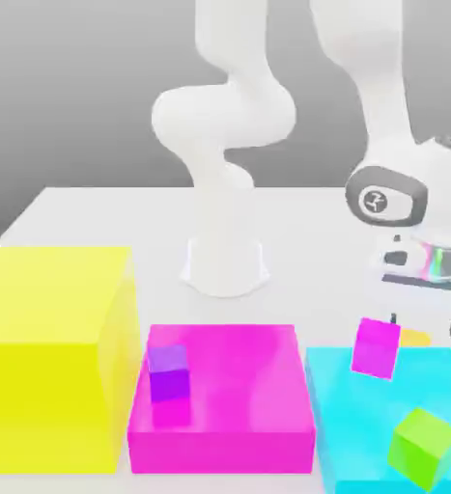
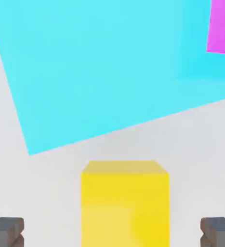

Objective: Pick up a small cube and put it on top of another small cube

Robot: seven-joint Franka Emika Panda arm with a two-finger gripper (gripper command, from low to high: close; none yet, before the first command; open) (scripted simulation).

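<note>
Between the wide-open jaws of the gripper (image 2: pixel 112 231), nothing gripped, sits the small cube (image 2: pixel 125 205) on the white surface (image 2: pixel 51 193), just beside the cyan block (image 2: pixel 99 67); a magenta cube (image 1: pixel 375 347) rests on that block.

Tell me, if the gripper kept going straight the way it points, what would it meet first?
Most likely the small yellow cube, which sits between the open fingers in the hand view. How far off it lies is unclear.

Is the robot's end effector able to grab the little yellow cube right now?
Probably yes. The end effector is open, with a finger on each side of the small yellow cube, and nothing sits between them. The cyan block lies beyond the cube, apart from it.
</note>
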